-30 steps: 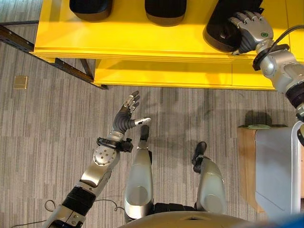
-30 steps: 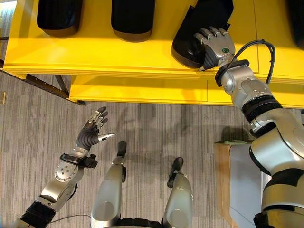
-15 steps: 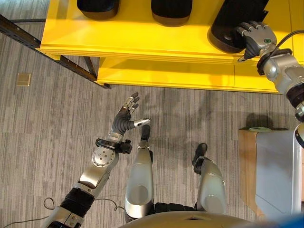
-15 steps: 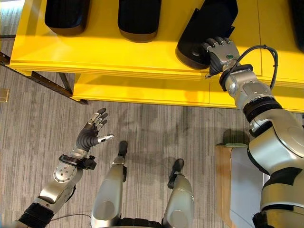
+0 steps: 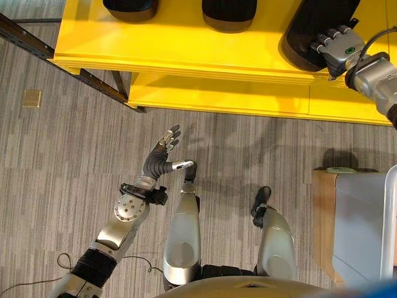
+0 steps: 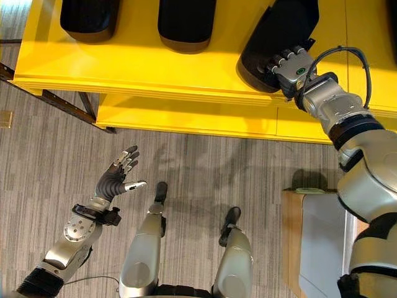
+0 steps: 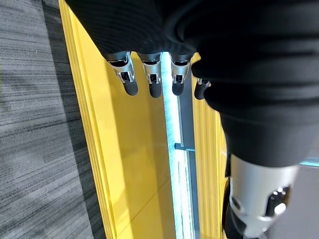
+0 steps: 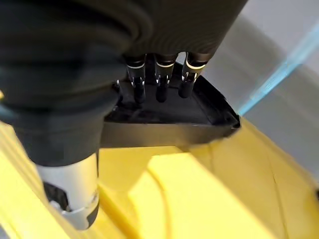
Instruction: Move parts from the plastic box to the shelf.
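A: While the black part (image 6: 279,37) is lying on the yellow shelf (image 5: 186,43), how is it held by the right hand (image 6: 290,64)?

B: It is not really gripped, as far as can be judged. The fingers (image 8: 158,82) are laid fairly straight over the near end of the part, and nothing is seen curled round it. The part is probably being pushed or steadied so that it is set deeper on the shelf, away from the front edge.

A: Why is it placed with such an angle?

B: It is lying tilted compared with the two other black parts (image 5: 229,12), which are set straight in a row well to the left of the hand. Most likely it must be turned a little before the step can be called finished.

A: And the left hand (image 5: 162,155)?

B: It is kept up in the air, relaxed and empty, with the fingers spread. It is well apart from the shelf, so nothing is disturbed by it.

A: How much room is left for moving?

B: Bare yellow surface is seen between the hand and the nearest straight part, so a sideways slide is possible. The front edge of the shelf is just under the wrist, therefore any pull toward the robot should be avoided. The plastic box cannot be identified with certainty.
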